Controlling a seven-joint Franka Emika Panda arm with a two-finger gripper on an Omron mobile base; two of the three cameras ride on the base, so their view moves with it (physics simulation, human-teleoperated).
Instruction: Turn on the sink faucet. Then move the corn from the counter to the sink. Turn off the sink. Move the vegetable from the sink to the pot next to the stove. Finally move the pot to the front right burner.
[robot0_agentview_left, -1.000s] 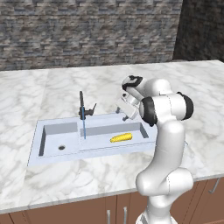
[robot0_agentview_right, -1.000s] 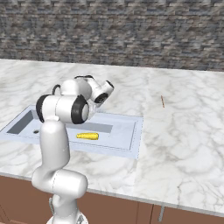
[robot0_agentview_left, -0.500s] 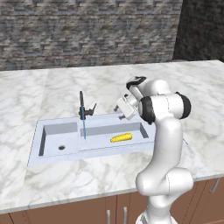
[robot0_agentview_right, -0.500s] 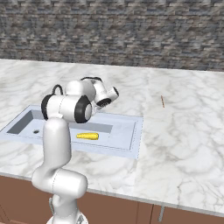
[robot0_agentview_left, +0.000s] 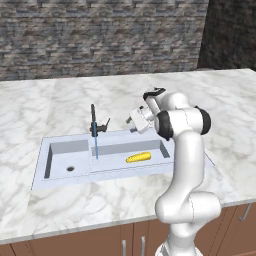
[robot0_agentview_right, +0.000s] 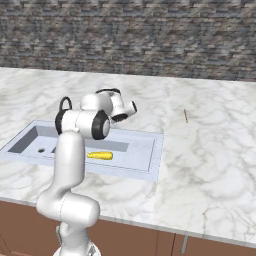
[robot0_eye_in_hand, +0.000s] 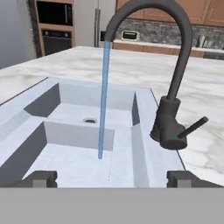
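The end effector (robot0_agentview_left: 134, 120) has been swung closer to the sink faucet (robot0_agentview_left: 93, 121), fingers apart and empty. Water runs; the corn (robot0_agentview_left: 138, 158) lies in the sink (robot0_agentview_left: 45, 165). The stiff side lever (robot0_eye_in_hand: 193, 127) is best pushed at its tip.

counter (robot0_agentview_left: 120, 95): white marble look, grey veins, smooth | sink (robot0_agentview_left: 65, 150): pale blue-grey, matt, smooth | sink faucet (robot0_eye_in_hand: 173, 87): black, slight sheen, like coated metal | corn (robot0_agentview_left: 138, 158): yellow, bumpy | back wall (robot0_agentview_left: 100, 35): rough grey stone | cabinet fronts (robot0_agentview_right: 215, 247): brown wood
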